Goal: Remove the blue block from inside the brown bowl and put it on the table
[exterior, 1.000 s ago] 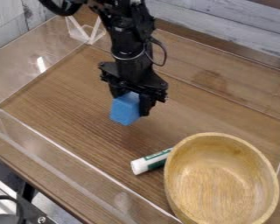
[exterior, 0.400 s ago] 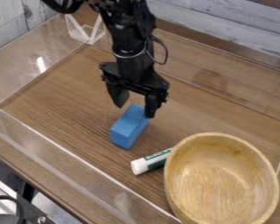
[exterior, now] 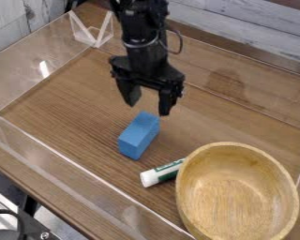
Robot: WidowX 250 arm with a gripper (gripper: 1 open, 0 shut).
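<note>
Bright-blue rectangular block (exterior: 138,136) lies flat on your brown wood-grain table (exterior: 65,103), apart from the empty tan wooden bowl (exterior: 236,194), and your black gripper (exterior: 147,99) hangs above it, jaws apart and empty; placement looks complete, so only withdrawal remains.

Setting: robot test bench, lab-type space rather than a home. Evidence: black robot arm (exterior: 142,37) mounted over a wood-grain surface (exterior: 65,103) fenced on all visible sides by low clear acrylic walls (exterior: 59,169), forming a closed work pen. Contents are sparse test props only: blue block (exterior: 138,136), brown bowl (exterior: 236,194), white-and-green tube (exterior: 161,172). Background: pale plank-pattern wall (exterior: 259,23). Dark cabling or frame parts (exterior: 12,225) visible below the near wall at lower left. No household furniture in view.
</note>
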